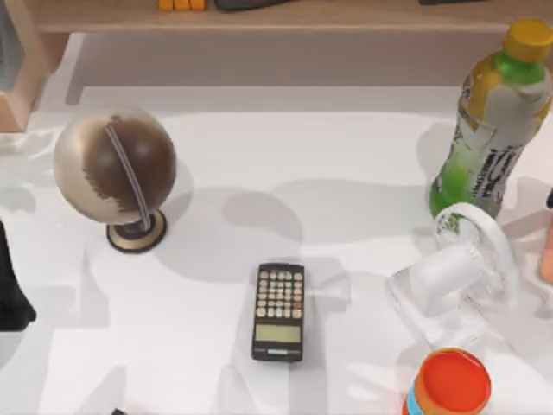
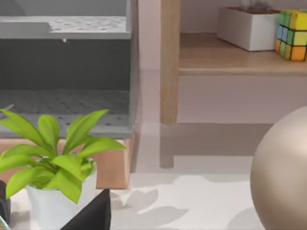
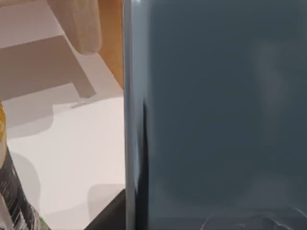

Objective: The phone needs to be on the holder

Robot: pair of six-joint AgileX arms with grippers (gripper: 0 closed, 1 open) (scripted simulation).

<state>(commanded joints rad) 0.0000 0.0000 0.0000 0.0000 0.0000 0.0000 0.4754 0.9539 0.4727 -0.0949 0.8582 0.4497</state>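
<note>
The phone (image 3: 216,115), a flat dark blue-grey slab, stands close up in the right wrist view with one dark finger (image 3: 108,218) of my right gripper against its edge. My right arm shows as a dark sliver (image 1: 550,201) at the right edge of the table, just right of the holder (image 1: 441,275). The holder is white and translucent, with a ring-shaped back and a clear base, and nothing rests on it. My left arm (image 1: 10,290) is parked at the table's left edge, and its gripper (image 2: 48,218) is open.
A black calculator (image 1: 278,311) lies at mid-table and a globe (image 1: 115,166) stands at the left. A green bottle (image 1: 492,121) stands behind the holder and an orange-lidded jar (image 1: 448,385) in front of it. A potted plant (image 2: 53,163) sits near my left gripper. A wooden shelf (image 1: 276,17) runs along the back.
</note>
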